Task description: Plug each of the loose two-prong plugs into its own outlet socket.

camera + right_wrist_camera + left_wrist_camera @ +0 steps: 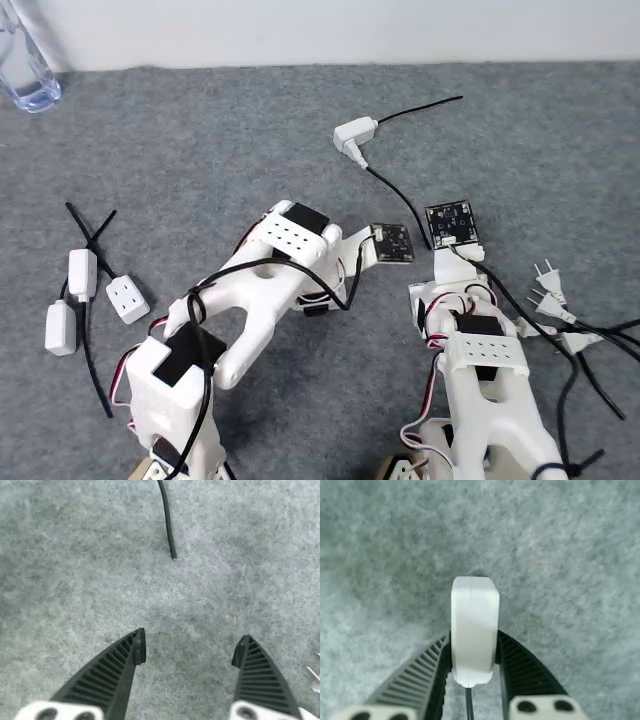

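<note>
**Task items.** The two-prong plugs (547, 272) have white bodies, bare metal prongs and black leads. They lie together on the grey worktop (200, 150) at its right side, just beside the right arm. An outlet socket (127, 298), a small white block with dark holes in its upper face, lies on the left side of the worktop. It sits close to two white oblong pieces (82, 272) on black leads. A white angled connector (355, 135) lies apart from both groups, toward the far side of the worktop and ahead of the two arms.

**Left gripper** (473, 641). The fingers (520, 665) are closed on a white block (475, 620), with one ribbed black pad against each long side. The block is oblong with rounded corners, and a black lead exits its rear end between the fingers. Whether it is a plug or a socket cannot be determined, nor whether it touches the worktop.

**Right gripper** (190, 645). The fingers (120, 675) are spread wide and hold nothing, with bare worktop between them. A loose cord end (169, 525) lies ahead of the fingertips, clear of both.
</note>
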